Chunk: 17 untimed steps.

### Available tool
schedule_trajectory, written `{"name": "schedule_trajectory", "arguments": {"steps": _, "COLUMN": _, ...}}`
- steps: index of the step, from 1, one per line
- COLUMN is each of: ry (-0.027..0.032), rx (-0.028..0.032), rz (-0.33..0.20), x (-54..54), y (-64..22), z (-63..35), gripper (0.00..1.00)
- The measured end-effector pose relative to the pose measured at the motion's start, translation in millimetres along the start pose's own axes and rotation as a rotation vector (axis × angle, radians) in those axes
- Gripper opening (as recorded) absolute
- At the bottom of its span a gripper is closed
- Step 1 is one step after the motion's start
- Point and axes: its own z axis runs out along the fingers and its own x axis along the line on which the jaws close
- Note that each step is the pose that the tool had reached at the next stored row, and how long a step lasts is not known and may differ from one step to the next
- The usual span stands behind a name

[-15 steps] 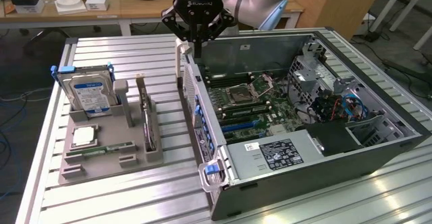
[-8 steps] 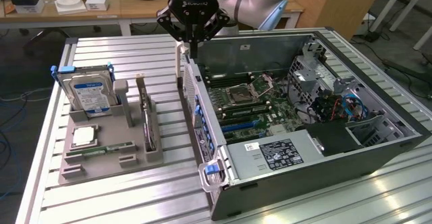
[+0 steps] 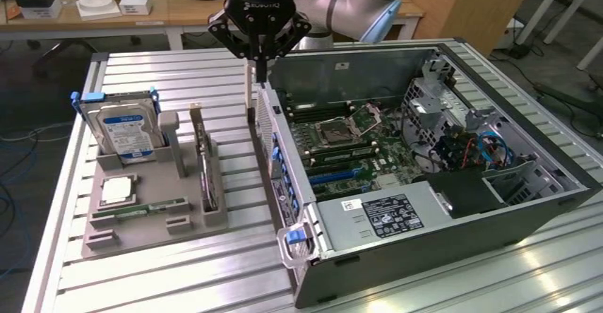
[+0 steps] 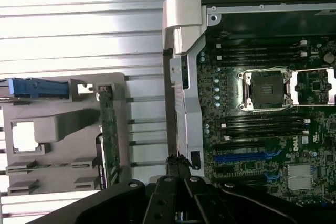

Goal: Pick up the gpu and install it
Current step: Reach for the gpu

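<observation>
The gpu (image 3: 206,168) is a thin dark card standing on its long edge in a slot of the grey holder (image 3: 141,217), with its metal bracket at the far end. The wrist view sees it edge-on as a narrow circuit strip, the gpu (image 4: 109,129). My black gripper (image 3: 256,59) hangs shut above the edge of the open PC case (image 3: 452,214) nearest the holder, to the exterior view's right of the gpu and apart from it. A thin pale strip stands upright beside the fingertips; it is not held. In the wrist view the gripper (image 4: 178,178) has its fingers closed together.
The holder also carries a hard drive (image 3: 127,133) with a blue label, a square processor (image 3: 118,189) and a green RAM stick (image 3: 155,205). The case lies on its side, showing its motherboard (image 4: 262,129) with a blue slot (image 4: 241,157). A slatted metal table (image 3: 169,278) lies under everything.
</observation>
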Motion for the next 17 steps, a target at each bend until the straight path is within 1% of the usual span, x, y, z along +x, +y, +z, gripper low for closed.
{"name": "schedule_trajectory", "arguments": {"steps": 17, "ry": 0.0000, "rx": 0.0001, "rz": 0.000, "x": 23.7, "y": -1.8, "z": -0.1, "gripper": 0.10}}
